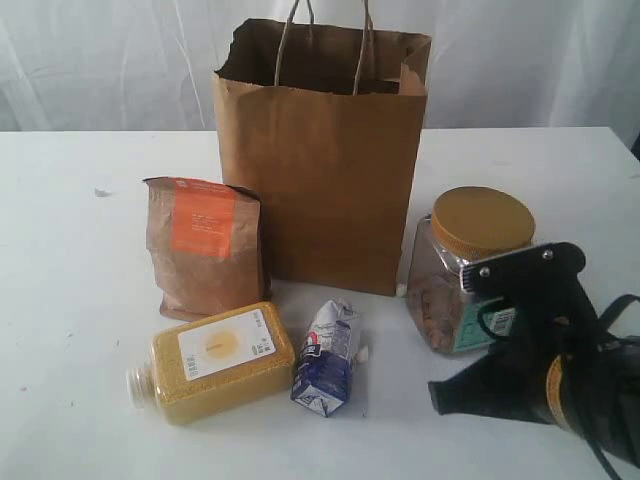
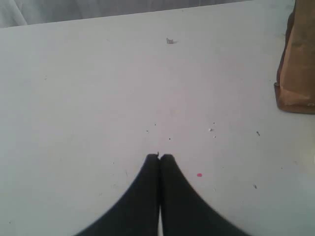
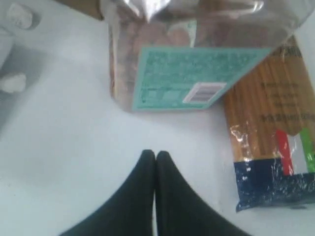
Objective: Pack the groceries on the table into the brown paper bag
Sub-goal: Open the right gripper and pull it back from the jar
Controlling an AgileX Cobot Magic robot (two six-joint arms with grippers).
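**Both claws closed on nothing, groceries out on the table**

Exterior view: the right claw (image 1: 440,396) shows as a black wedge at the lower right of the frame, low over the table (image 1: 70,260) and just in front of the jar (image 1: 470,262). I cannot tell its state from here. The bag (image 1: 330,170) stands upright at upper centre with its mouth open. The pouch (image 1: 205,250) stands left of centre, just beside the bag. The bottle (image 1: 220,352) lies on its side at lower left. The carton (image 1: 328,358) lies just right of the bottle, at lower centre.

Left wrist view: the left claw (image 2: 159,157) has its fingers pressed together, empty, over bare table with a few specks. A brown paper edge (image 2: 297,64) shows off to one side; bag or pouch, I cannot tell.

Right wrist view: the right claw's fingers meet tip to tip, gripping nothing. The jar stands just beyond the tips, with the spaghetti (image 3: 273,147) lying flat beside it.
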